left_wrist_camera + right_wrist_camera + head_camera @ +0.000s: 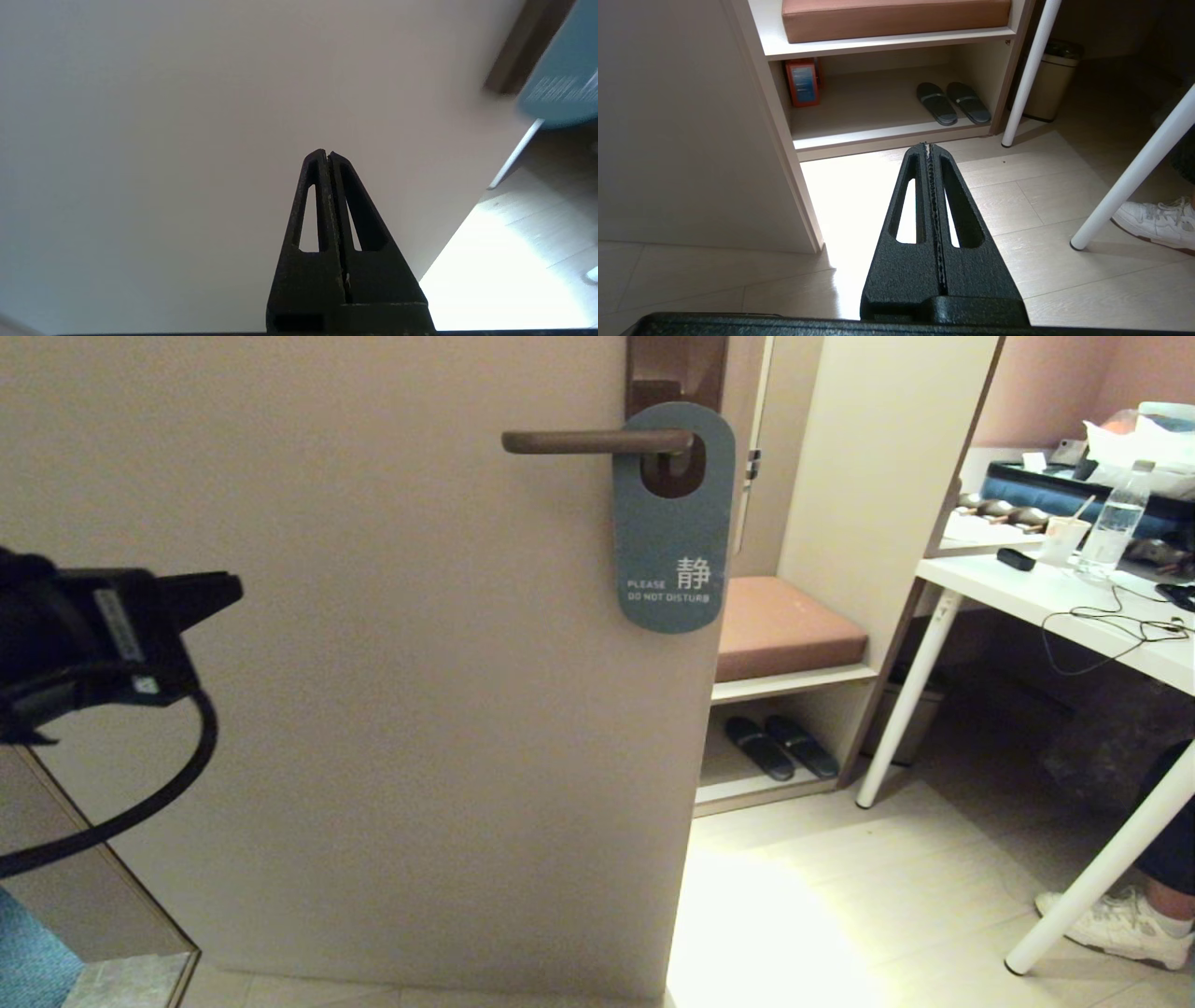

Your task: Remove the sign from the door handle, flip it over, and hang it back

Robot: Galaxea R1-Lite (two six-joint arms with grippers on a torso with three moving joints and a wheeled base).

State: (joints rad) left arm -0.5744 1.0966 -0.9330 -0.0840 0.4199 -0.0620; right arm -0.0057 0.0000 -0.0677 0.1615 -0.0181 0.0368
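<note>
The sign [674,537] hangs by its round hole on the door handle [593,441], slate-blue "DO NOT DISTURB" face outward. The handle is a brown lever on a dark backplate [675,369] near the door's right edge. My left gripper [219,590] is at the left of the head view, well left of and below the handle, shut and empty; in the left wrist view it [327,154] points at the bare door, with the sign's lower end [563,88] and the backplate's lower end at the corner. My right gripper [928,145] is shut and empty, low over the floor; it is out of the head view.
The beige door [392,709] fills the left. Right of it stands a shelf unit with a brown cushion [784,625] and slippers [780,747]. A white table [1055,597] with a bottle [1116,523] and cables stands at the right; a person's white shoe [1116,924] is under it.
</note>
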